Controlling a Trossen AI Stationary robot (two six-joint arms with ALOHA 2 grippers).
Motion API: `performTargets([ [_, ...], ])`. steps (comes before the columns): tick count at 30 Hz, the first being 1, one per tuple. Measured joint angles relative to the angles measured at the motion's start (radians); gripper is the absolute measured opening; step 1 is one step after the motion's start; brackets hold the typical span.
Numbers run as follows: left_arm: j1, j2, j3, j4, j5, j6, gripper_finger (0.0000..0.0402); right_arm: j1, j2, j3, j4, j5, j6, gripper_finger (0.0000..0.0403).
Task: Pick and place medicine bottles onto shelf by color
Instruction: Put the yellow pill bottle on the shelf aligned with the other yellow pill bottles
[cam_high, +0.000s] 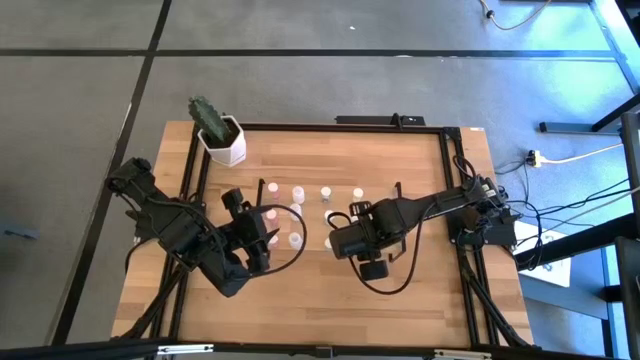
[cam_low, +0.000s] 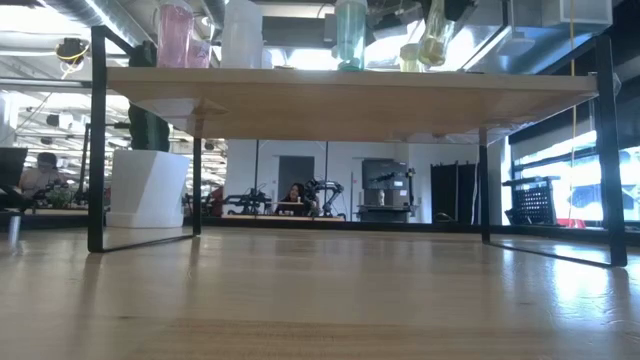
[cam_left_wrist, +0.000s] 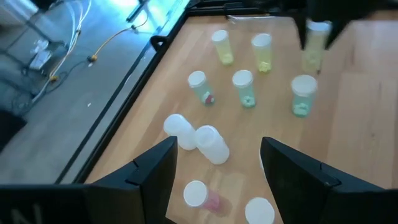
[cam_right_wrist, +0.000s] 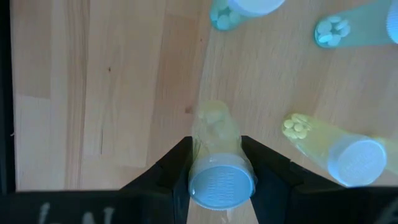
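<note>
The right pincer (cam_right_wrist: 214, 163) is clamped on a yellow bottle (cam_right_wrist: 216, 158), upright, cap (cam_right_wrist: 221, 185) toward the wrist, base down over the shelf (cam_right_wrist: 124, 93). Bare board lies open to one side of it; another yellow bottle (cam_right_wrist: 329, 146) leans just beside, green bottles (cam_right_wrist: 333, 31) beyond. The left pincer (cam_left_wrist: 214, 158) hangs released over pink bottles (cam_left_wrist: 205, 198) near the shelf edge (cam_left_wrist: 140, 81).

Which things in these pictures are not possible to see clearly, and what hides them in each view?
- High view: the bottle in the right gripper is hidden under the arm; bottle colours on the shelf are too small to tell.
- Low view: the bottles are cut off by the top edge; the left gripper is out of view.
- Left wrist view: the nearest white-capped bottle is cut by the bottom edge between the open left gripper's fingers.
</note>
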Motion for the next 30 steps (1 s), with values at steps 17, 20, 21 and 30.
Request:
performTargets([
  [17, -0.035, 0.000, 0.000, 0.015, 0.013, 0.050, 0.0224, -0.025, 0.000, 0.000, 0.006, 0.001, 0.005, 0.0130],
  [20, -0.035, 0.000, 0.000, 0.015, 0.013, 0.049, 0.0224, -0.027, 0.000, 0.000, 0.006, -0.005, 0.028, 0.0130],
  [21, -0.035, 0.000, 0.000, 0.015, 0.013, 0.049, 0.0224, -0.027, 0.000, -0.002, 0.007, -0.018, 0.028, 0.0130],
  [30, -0.035, 0.000, 0.000, 0.015, 0.013, 0.049, 0.0224, -0.027, -0.005, -0.095, -0.001, -0.050, 0.022, 0.0130],
])
